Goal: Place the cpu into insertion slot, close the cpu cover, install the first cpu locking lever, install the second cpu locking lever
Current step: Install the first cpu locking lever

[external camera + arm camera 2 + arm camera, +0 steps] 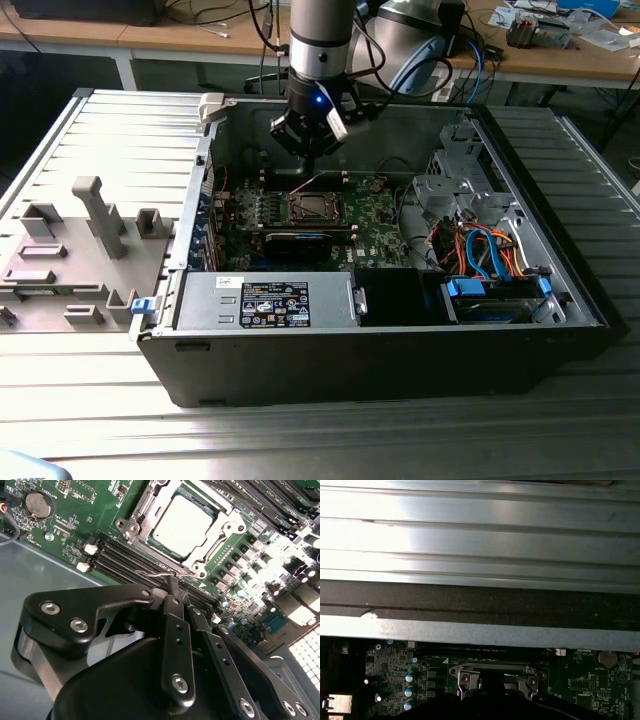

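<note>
The small flat square cpu with its silvery-grey metal top (184, 525) is seen lying flat inside the square insertion slot with a silvery metal rim (207, 562) on the green board. The thin silvery metal cpu cover (150, 505), a square frame with a square window, is laid down around the chip, whose top is framed by that window. In the exterior view the slot (314, 208) is found near the board's middle.
</note>
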{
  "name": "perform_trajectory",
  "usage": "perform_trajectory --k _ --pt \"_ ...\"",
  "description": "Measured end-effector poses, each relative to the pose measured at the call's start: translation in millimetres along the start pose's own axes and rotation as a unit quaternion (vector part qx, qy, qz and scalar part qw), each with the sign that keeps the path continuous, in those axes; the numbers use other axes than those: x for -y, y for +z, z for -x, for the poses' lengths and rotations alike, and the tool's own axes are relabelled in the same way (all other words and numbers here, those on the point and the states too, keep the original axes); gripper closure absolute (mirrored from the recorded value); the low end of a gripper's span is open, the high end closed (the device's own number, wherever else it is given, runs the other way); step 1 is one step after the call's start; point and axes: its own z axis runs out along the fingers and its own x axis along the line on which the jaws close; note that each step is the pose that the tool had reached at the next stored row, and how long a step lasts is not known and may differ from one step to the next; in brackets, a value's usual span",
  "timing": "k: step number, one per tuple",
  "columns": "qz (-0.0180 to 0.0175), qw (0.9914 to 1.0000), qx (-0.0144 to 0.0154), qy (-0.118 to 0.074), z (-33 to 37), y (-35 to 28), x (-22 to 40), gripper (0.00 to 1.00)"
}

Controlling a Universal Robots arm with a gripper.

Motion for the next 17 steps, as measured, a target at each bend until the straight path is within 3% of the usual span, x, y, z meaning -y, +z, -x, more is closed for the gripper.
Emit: perform_trajectory --k 17 --pt "0.0 1.0 0.0 0.0 1.5 4.6 0.3 0.89"
